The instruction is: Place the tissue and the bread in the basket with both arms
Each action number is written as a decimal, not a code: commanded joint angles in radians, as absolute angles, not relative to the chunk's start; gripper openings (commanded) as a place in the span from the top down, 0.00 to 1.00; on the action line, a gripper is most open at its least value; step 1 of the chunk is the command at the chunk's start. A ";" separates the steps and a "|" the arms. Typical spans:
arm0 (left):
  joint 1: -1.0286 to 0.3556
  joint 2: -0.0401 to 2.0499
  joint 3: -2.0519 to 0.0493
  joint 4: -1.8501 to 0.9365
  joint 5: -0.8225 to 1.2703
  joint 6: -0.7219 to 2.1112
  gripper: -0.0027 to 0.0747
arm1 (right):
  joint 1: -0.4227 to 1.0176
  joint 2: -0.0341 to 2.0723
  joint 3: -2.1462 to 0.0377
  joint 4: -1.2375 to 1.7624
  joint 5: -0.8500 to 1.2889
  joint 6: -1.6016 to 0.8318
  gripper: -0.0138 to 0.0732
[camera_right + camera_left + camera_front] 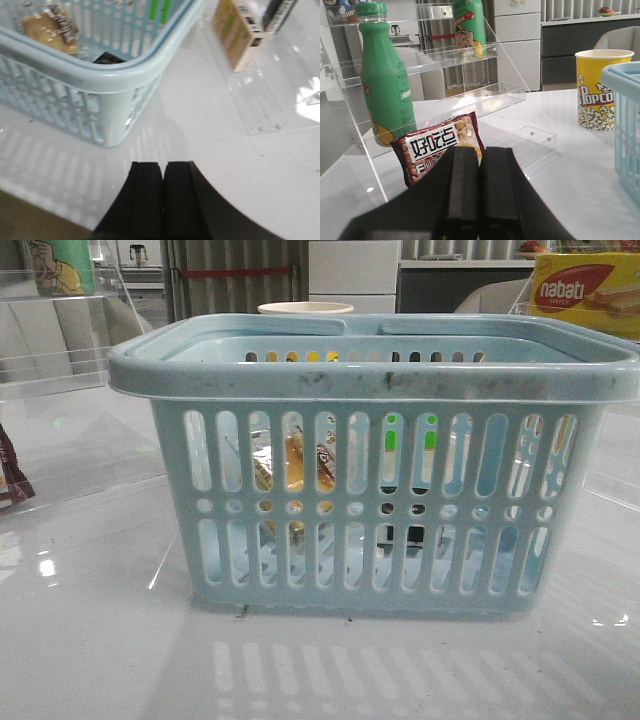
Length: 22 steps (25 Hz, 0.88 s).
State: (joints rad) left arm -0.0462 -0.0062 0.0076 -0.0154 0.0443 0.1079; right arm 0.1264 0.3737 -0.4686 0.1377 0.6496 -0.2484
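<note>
Golden-brown bread in its clear plastic packet lies inside the pale blue slotted plastic basket; soft, crinkly, best pinched mid-packet. Both grippers, left and right, are closed and empty.

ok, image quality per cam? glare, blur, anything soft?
Front view: sharp, glossy table mirrors the basket slots. Left wrist view: crisp background, left gripper dark and soft. Right wrist view: motion-blurred overall, bread smeared, blown-out glare at the acrylic stand.

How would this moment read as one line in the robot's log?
bread: in basket | tissue: in basket | left gripper: shut, empty | right gripper: shut, empty
</note>
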 commanded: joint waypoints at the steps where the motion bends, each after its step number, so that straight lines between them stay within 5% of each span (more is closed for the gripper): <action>1: -0.045 -0.024 0.007 -0.024 -0.043 0.099 0.85 | 0.035 0.238 -0.336 0.138 0.399 -0.253 0.77; 10: -0.045 -0.024 0.007 -0.024 -0.043 0.099 0.85 | -0.032 -0.015 0.027 0.148 0.071 -0.253 0.77; 22: -0.045 -0.024 0.007 -0.024 -0.043 0.099 0.85 | -0.030 -0.028 0.030 0.151 -0.059 -0.247 0.77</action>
